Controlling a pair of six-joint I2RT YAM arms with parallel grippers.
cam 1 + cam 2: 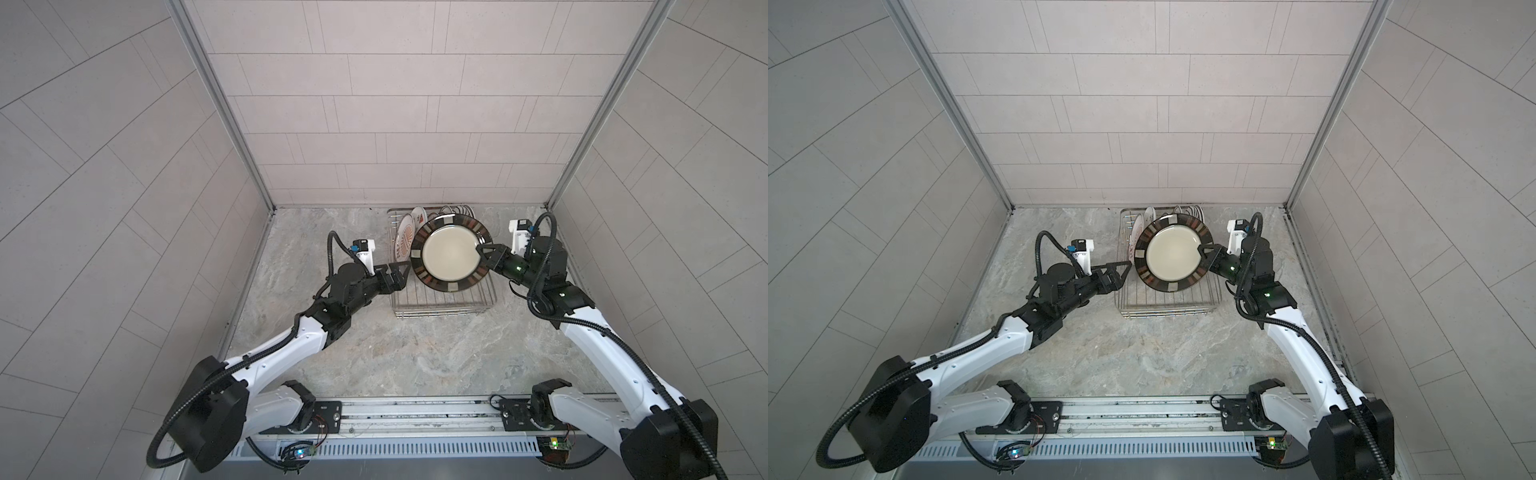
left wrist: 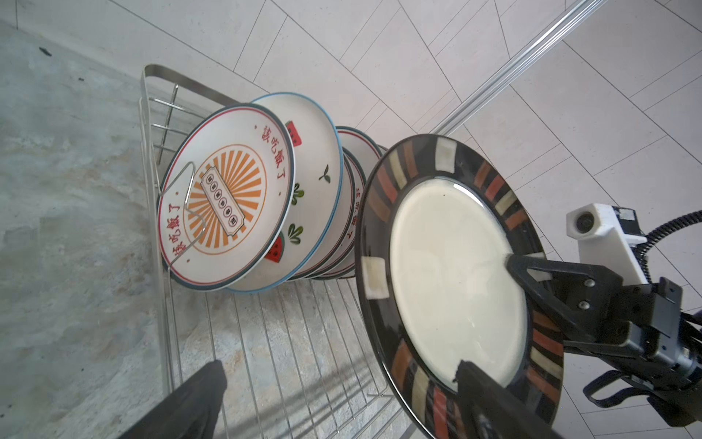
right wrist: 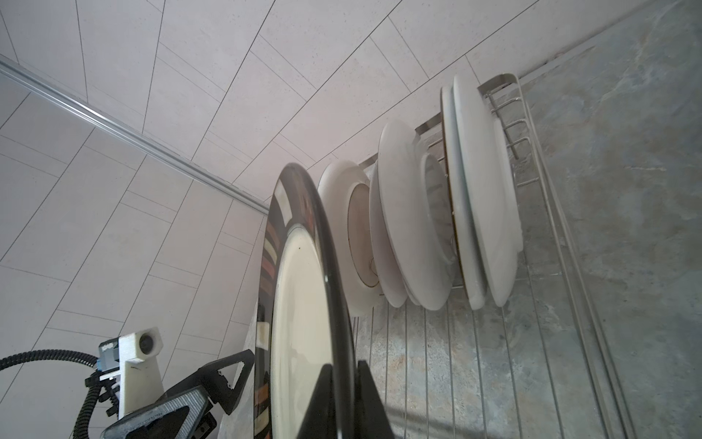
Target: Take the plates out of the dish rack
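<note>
Looking at this one, the right gripper (image 1: 480,254) is clamped tight on the dark-rimmed plate (image 1: 451,253), pinching the rim at the plate's right edge in both top views. The plate is lifted clear of the dish rack (image 1: 440,307) and hangs over it, a bit above the middle of the frame, with its cream face tilted up toward the camera.

The left gripper (image 1: 406,276) sits at the plate's lower left edge, fingers spread as wide as they go and holding nothing. In the left wrist view the rim seems to run between those open fingers, but I can't tell whether anything touches.

The other plates (image 2: 235,197) lean together on edge in the upper left part of the rack.

My take: it's glazed ceramic, so it'll be stiff, fairly heavy and slick, and it'll chip or shatter if it drops onto the rack. One pinch on a single edge lets it swing. I'd take the flat striped rim on the opposite side, fingers well over the lip, not the smooth middle.
</note>
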